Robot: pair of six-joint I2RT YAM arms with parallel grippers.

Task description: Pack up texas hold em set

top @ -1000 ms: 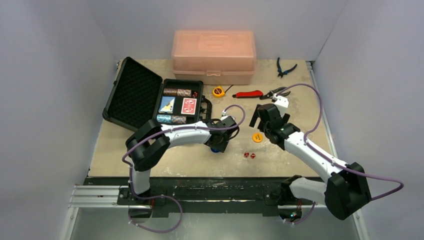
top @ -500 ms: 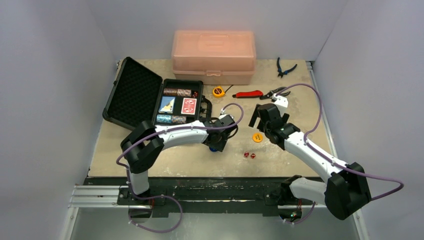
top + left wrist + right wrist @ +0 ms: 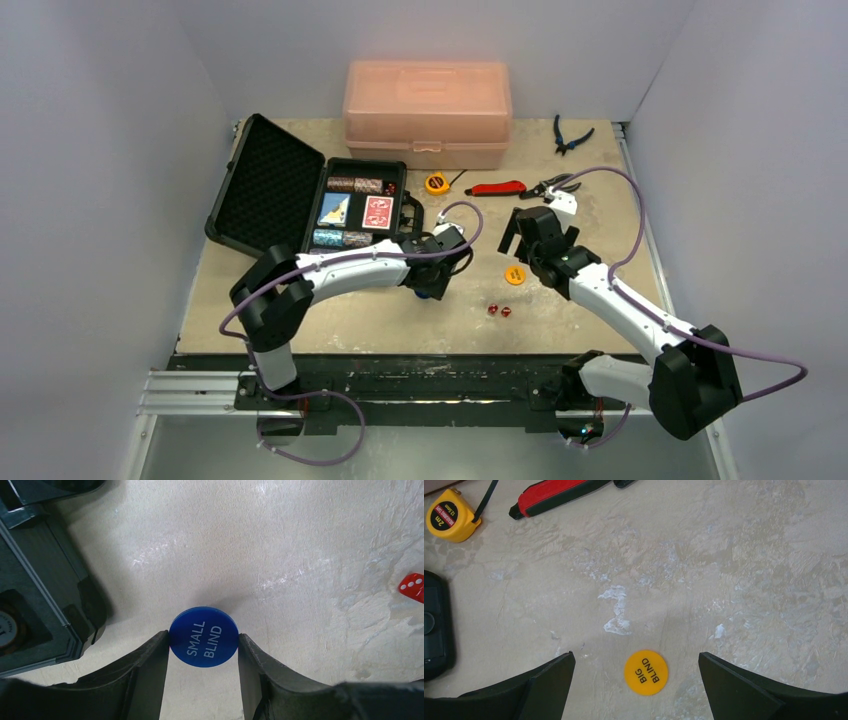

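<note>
Left pincer (image 3: 203,639), gripping the blue disc (image 3: 203,630), has edged toward the open briefcase (image 3: 268,185), ready for packing; right pincer (image 3: 636,656) gapes wide over the yellow disc (image 3: 646,672).

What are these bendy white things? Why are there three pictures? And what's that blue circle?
They are two robot arms, a left arm and a right arm, bolted to a table. One picture looks down from above. The other two come from cameras on each wrist, so you see the fingers close up. The left end effector pinches a blue disc marked SMALL BLIND. The right end effector is open, aimed at a yellow disc marked BIG BLIND on the table. Also there: an open black case with cards and chips, two red dice, a pink box and a yellow tape measure.
</note>
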